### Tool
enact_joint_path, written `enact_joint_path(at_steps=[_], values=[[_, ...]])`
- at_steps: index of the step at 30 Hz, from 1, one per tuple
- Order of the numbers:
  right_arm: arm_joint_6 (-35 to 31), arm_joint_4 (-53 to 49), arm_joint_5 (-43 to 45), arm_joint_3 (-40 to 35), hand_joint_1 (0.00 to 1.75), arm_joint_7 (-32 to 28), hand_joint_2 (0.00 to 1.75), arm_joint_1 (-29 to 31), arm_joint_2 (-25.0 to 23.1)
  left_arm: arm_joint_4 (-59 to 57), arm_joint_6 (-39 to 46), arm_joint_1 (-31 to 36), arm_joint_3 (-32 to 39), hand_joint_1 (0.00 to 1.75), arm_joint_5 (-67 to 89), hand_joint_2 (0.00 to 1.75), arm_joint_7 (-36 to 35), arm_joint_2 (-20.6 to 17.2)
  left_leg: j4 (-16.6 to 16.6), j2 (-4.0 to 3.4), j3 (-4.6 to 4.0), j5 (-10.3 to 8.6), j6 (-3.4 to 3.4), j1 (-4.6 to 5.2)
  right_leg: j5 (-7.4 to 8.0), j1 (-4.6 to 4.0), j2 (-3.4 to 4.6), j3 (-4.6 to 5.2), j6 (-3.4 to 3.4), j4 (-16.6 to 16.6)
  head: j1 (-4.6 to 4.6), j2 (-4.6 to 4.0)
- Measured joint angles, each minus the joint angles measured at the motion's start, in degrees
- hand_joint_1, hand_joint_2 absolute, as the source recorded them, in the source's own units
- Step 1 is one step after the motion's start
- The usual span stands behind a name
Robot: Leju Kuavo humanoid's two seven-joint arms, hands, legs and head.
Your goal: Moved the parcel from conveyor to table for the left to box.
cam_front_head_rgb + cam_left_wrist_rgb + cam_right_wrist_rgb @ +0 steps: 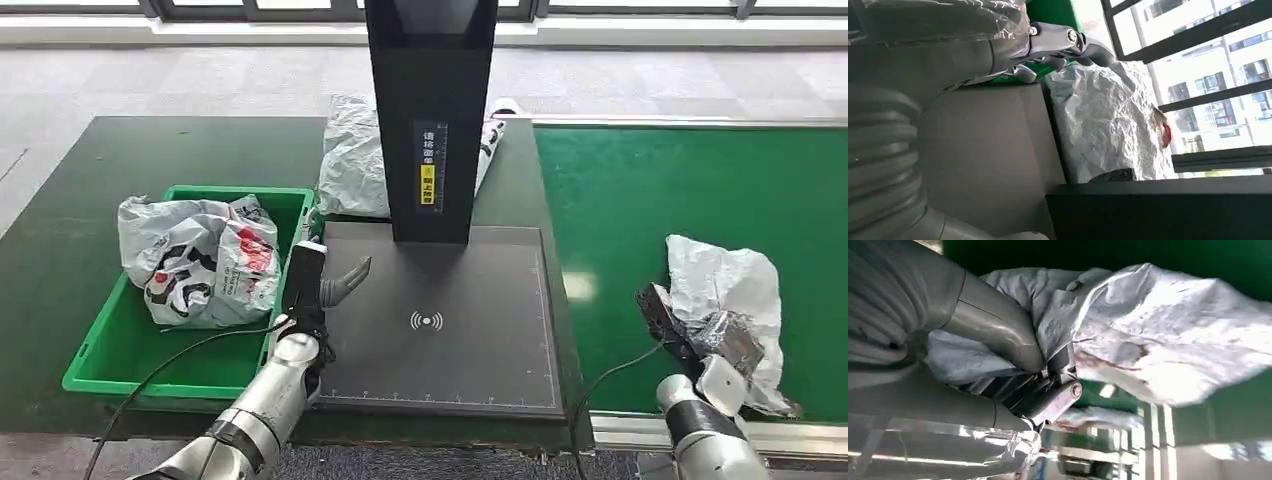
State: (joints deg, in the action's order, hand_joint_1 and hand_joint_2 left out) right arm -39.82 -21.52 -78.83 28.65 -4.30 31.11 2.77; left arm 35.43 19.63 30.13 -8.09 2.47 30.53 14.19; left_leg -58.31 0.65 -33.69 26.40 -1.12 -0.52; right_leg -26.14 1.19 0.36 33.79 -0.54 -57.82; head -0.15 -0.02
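Note:
A crumpled silver-white parcel (722, 285) is held up over the green conveyor (640, 200) at the right. My right hand (700, 345) grips its near edge. In the right wrist view the thumb (1003, 335) and the darker fingers (1048, 395) pinch the parcel's (1158, 335) wrinkled film between them. My left hand (322, 285) hovers at the left edge of the black scanner plate (440, 330), next to the green box (120, 350). Its fingers (1068, 42) are spread with nothing in them.
The green box holds a white parcel with red and black print (200, 258). Another silver parcel (352, 160) lies on the dark table (60, 250) behind the black scanner post (430, 110); it also appears past my left hand as the silver parcel (1108, 125).

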Motion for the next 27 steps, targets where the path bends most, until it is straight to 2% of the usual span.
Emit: enact_joint_path(at_steps=[2, 4, 6, 9, 11, 16, 24, 27], values=[[1.99, -3.80, 5.31, -1.07, 1.75, -7.66, 1.75, -0.51, -3.00, 0.02, 0.20, 0.09, 0.02, 0.00, 0.41, 1.75, 0.39, 0.02, 0.00, -0.02, 0.02, -0.02, -0.03, -0.04, 0.00, -0.06, 0.03, 0.02, 0.01, -0.01, 0.00, 0.02], [6.08, -9.62, 11.32, -4.91, 1.75, -10.63, 1.75, -2.35, -6.36, 0.13, 0.33, 0.14, 0.18, 0.00, 0.77, 1.75, 0.59, -0.02, 0.01, -0.03, 0.02, -0.05, -0.08, -0.10, 0.01, -0.13, 0.03, 0.04, 0.03, -0.02, 0.00, 0.00], [10.57, -17.07, 15.78, -12.32, 1.75, -8.54, 1.75, -5.25, -9.30, 0.85, 0.87, 0.08, 0.41, 0.00, 1.72, 1.75, 0.63, -0.09, 0.03, -0.05, 0.02, -0.07, -0.11, -0.11, -0.02, -0.15, 0.05, 0.10, 0.08, -0.03, -0.02, 0.00], [12.08, -26.22, 20.73, -24.83, 1.75, -3.00, 1.75, -8.91, -10.70, 1.94, 1.11, -0.14, 0.80, 0.00, 2.73, 1.75, 0.48, -0.20, 0.11, 0.00, -0.02, -0.10, -0.17, -0.12, -0.04, -0.15, 0.00, 0.12, 0.11, -0.05, -0.02, 0.02], [14.35, -30.75, 23.37, -31.67, 1.75, -3.71, 1.75, -10.26, -11.12, 2.40, 1.48, -0.15, 0.94, 0.00, 3.64, 1.75, 0.48, -0.26, 0.11, -0.07, -0.02, -0.10, -0.18, -0.12, -0.04, -0.14, 0.07, 0.12, 0.11, -0.06, 0.00, 0.00], [17.77, -37.36, 22.20, -45.27, 1.75, -3.08, 1.75, -12.32, -11.99, 3.08, 2.14, -0.15, 0.96, 0.00, 5.09, 1.75, 0.31, -0.28, 0.11, -0.07, -0.02, -0.10, -0.18, -0.11, -0.04, -0.14, 0.06, 0.16, 0.12, -0.05, 0.00, 0.00], [22.43, -40.47, 24.40, -54.38, 1.75, -2.69, 1.75, -12.68, -12.76, 3.26, 2.14, 0.02, 0.94, 0.00, 6.80, 1.75, 0.00, 0.20, 0.09, -0.08, -0.02, -0.11, -0.19, -0.11, -0.02, -0.11, 0.06, 0.16, 0.12, -0.05, 0.00, 0.00], [23.63, -40.36, 22.79, -57.51, 1.75, -0.61, 1.75, -12.52, -12.91, 2.80, 2.12, 0.46, 0.92, 0.00, 7.17, 1.75, 0.22, 0.63, 0.09, -0.01, -0.04, -0.11, -0.19, -0.10, -0.02, -0.12, 0.02, 0.15, 0.13, -0.05, 0.00, 0.02]])
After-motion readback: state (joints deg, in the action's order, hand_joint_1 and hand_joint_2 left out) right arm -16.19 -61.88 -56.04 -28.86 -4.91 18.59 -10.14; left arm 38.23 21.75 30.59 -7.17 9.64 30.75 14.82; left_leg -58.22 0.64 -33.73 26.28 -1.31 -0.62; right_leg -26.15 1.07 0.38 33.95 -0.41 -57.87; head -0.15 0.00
